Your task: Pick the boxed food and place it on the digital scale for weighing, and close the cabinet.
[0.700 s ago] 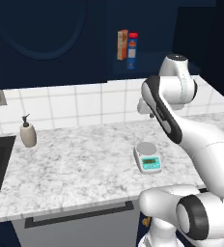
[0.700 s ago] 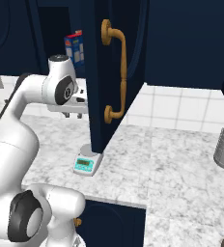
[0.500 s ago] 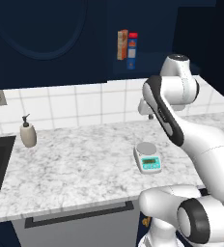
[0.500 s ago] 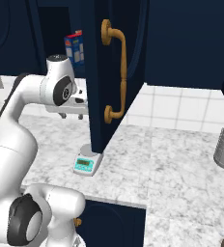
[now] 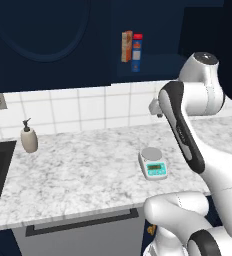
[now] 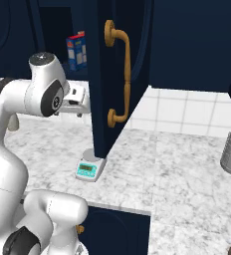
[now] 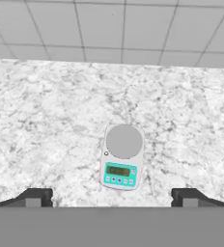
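Trouble, as I judge it, lies mostly in the reach ahead; my gripper [image 7: 112, 198] is spread wide with nothing between the fingers, looking straight down over the digital scale [image 7: 121, 162] on the marble counter [image 7: 46, 120]. The boxed food [image 5: 136, 52] stands up on the shelf inside the open cabinet [image 6: 100, 74] — well above the scale, just beside a slimmer orange-tan box [image 5: 126, 46]; the two are close enough that a careless approach could catch the wrong one, or nudge both so the blue one tips out of reach. The open door hangs right over the scale in the right base view; swinging my arm up past it risks a knock against its edge or the brass handle [image 6: 121, 74]. The weighing plate is small; a box set down off-centre might overhang and topple.
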### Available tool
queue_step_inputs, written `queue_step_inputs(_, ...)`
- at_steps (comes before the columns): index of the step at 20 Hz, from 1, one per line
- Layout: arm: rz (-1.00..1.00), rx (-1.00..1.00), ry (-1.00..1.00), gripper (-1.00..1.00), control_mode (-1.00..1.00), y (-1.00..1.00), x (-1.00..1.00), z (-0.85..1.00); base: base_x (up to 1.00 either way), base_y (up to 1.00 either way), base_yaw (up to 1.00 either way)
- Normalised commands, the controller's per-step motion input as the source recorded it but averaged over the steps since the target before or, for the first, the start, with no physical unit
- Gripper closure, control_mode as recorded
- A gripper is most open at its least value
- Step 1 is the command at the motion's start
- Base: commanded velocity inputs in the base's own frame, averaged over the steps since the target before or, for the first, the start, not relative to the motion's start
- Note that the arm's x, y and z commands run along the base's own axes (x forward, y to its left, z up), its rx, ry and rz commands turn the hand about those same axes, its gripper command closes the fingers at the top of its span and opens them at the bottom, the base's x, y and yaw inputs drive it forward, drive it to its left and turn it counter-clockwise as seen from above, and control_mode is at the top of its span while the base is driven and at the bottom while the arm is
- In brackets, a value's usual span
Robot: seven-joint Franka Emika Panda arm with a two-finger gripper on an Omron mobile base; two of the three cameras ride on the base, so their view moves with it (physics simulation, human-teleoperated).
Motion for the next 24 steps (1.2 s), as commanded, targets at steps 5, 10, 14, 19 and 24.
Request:
queue_step_inputs(5,0.00,0.07,-0.21,-1.00,-1.00,0.13,-0.02,0.63,0.00,0.00,0.00)
queue_step_inputs(10,0.00,0.01,-0.26,-1.00,-1.00,0.13,0.00,0.66,0.00,0.00,0.00)
queue_step_inputs(14,0.00,0.00,-0.23,-1.00,-1.00,0.12,0.00,0.54,0.00,0.00,0.00)
queue_step_inputs(19,0.00,0.00,-0.18,-1.00,-1.00,0.02,0.00,0.36,0.00,0.00,0.00)
queue_step_inputs(24,0.00,0.00,0.00,-1.00,-1.00,0.00,0.11,0.12,0.00,0.00,0.00)
